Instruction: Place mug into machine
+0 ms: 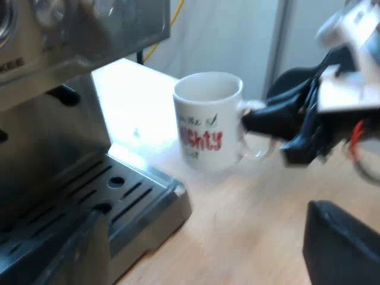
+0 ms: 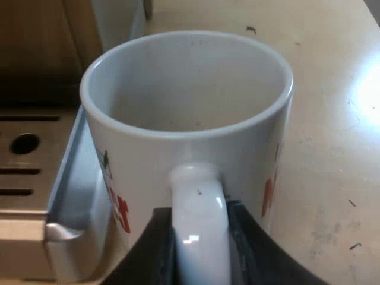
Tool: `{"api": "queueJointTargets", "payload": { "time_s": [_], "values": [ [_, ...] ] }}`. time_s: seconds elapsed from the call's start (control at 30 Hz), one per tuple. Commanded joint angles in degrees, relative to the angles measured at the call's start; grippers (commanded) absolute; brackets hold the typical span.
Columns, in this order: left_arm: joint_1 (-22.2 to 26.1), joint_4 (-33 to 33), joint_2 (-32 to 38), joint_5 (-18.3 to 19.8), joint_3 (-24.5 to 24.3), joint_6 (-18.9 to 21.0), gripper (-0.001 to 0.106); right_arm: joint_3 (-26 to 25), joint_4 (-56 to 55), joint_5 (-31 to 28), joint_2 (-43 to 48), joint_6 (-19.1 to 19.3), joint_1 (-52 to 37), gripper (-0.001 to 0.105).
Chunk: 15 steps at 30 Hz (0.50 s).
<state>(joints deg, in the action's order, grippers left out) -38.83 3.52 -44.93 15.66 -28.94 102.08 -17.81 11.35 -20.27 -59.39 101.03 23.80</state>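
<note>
Left wrist view: the mug (image 1: 208,119) is upright over the worktop (image 1: 249,231), just beside the drip tray (image 1: 127,193) of the espresso machine (image 1: 53,89) and not yet on it. The right gripper (image 1: 261,122) reaches in level, at its handle.

Right wrist view: both fingers (image 2: 157,249) are clamped on the handle (image 2: 199,208), with the tray's edge close by. This looks like the carry; next the mug must clear the tray's lip and settle under the spouts.

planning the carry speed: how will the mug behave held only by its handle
The mug looks like glazed ceramic, so it is probably rigid, fairly heavy and chip-prone against the drip tray. The right end effector pinches just the smooth handle, so it may swing or slip. It looks empty, so no spill.
</note>
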Motion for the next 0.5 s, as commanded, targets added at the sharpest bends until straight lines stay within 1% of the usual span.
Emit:
{"api": "queueJointTargets", "payload": {
  "time_s": [0.03,0.13,0.2,0.3,0.4,0.5],
  "values": [
    [-0.32,2.69,3.75,-1.30,-0.25,-0.78,0.068,-0.73,-2.33,-0.93,6.00,0.80,2.06,0.000],
    [-0.32,4.48,6.85,-1.65,-0.25,-0.78,0.068,-0.73,-5.81,-4.00,10.39,0.80,4.69,0.000],
    [-0.32,6.62,9.54,-3.10,-0.25,-0.78,0.068,-0.73,-8.79,-4.39,13.54,0.80,6.75,0.000],
    [-0.32,9.17,12.27,-3.78,-0.25,-0.78,0.068,-0.73,-11.02,-5.17,16.76,1.12,9.33,0.000],
    [-0.32,13.23,15.28,-3.87,-0.25,-0.78,0.068,-0.73,-12.59,-7.59,19.90,1.25,12.47,0.000],
    [-0.32,17.45,18.18,-4.92,-0.25,-0.78,0.068,-0.73,-13.76,-9.67,22.53,1.25,15.90,0.000]
  ]
}}
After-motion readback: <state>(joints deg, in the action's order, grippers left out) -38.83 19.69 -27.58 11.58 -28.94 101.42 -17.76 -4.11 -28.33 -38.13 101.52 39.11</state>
